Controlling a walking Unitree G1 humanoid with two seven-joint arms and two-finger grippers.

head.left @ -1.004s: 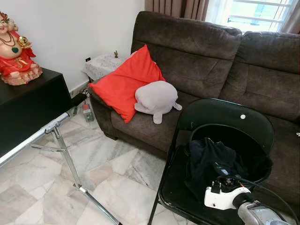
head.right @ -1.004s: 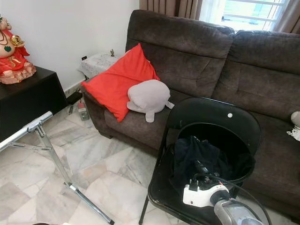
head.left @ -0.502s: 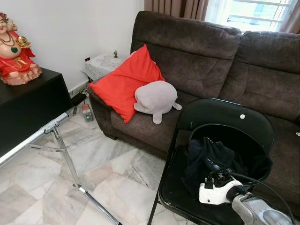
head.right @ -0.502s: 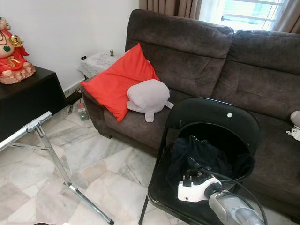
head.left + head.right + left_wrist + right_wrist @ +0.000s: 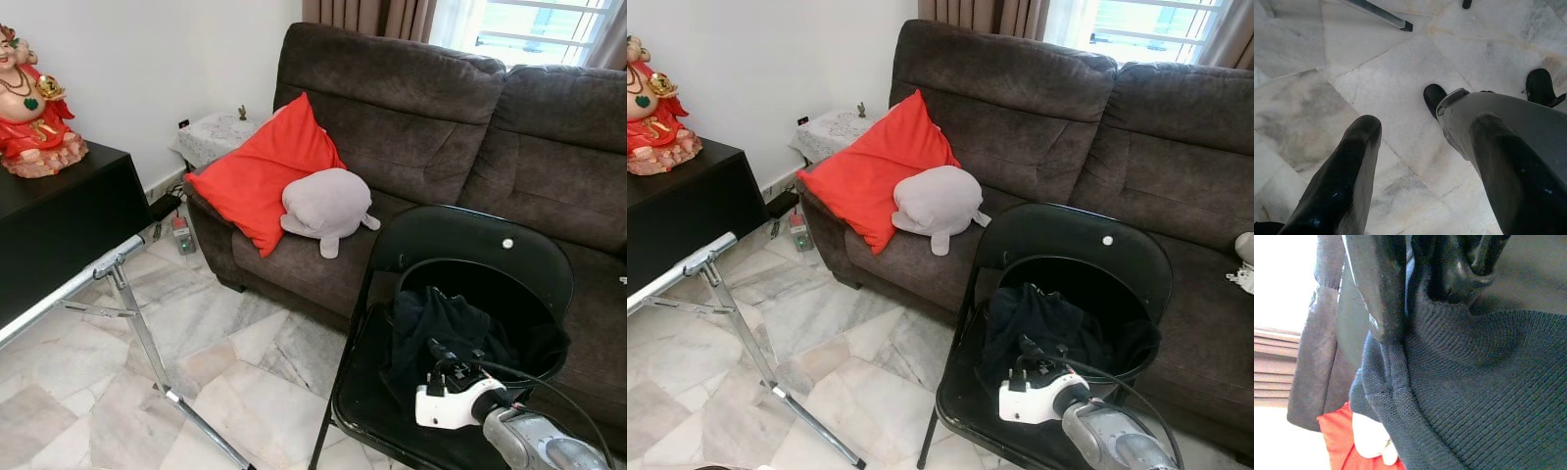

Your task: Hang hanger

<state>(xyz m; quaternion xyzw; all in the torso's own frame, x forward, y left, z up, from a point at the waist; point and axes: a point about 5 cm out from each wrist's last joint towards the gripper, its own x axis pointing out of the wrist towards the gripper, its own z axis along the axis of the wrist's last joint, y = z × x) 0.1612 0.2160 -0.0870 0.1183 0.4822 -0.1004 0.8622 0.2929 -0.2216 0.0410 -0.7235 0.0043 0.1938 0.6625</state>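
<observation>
The right gripper (image 5: 1415,298) pinches the dark knitted garment (image 5: 436,328) heaped on the black folding chair (image 5: 470,250) — no hanger discernible. The left gripper (image 5: 1422,171) hangs spread wide above marble floor (image 5: 1327,78).

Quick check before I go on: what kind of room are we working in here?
Most likely a home living room: a brown sofa with a red cushion, a curtained window behind it, and a marble floor. The right tool is at dark clothing on a black chair.
</observation>
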